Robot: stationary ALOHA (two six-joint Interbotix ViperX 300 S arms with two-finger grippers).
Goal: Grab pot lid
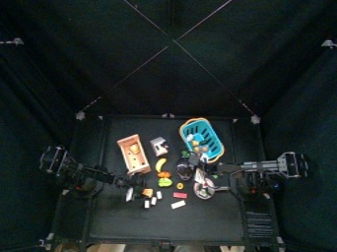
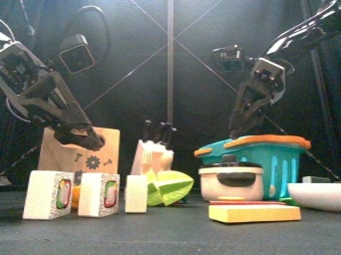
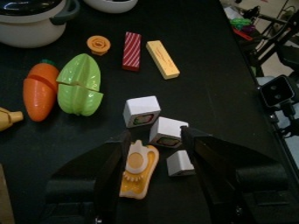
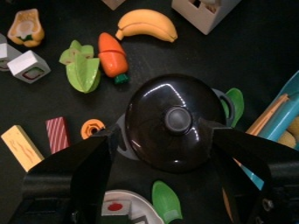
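The pot lid (image 4: 176, 121) sat dead centre in the right wrist view, a dark glossy dome with a small round knob at its middle, resting on the pale pot (image 2: 237, 181) that stood low in the frame's centre-right in the front view, just beside the blue basket (image 2: 273, 159). The right gripper (image 4: 170, 162) hung directly above it, jaws spread wide and empty, one rising from each lower corner of that view so the lid lay squarely between them. Being round, the lid offered no long axis to line up with; the knob was the natural target. The left gripper (image 3: 159, 157) rested at the table's left over some small blocks, its jaws apparently parted around a yellow toy piece (image 3: 138, 171), though whether they pressed it was hard to judge. The right arm was clearly the nearer one
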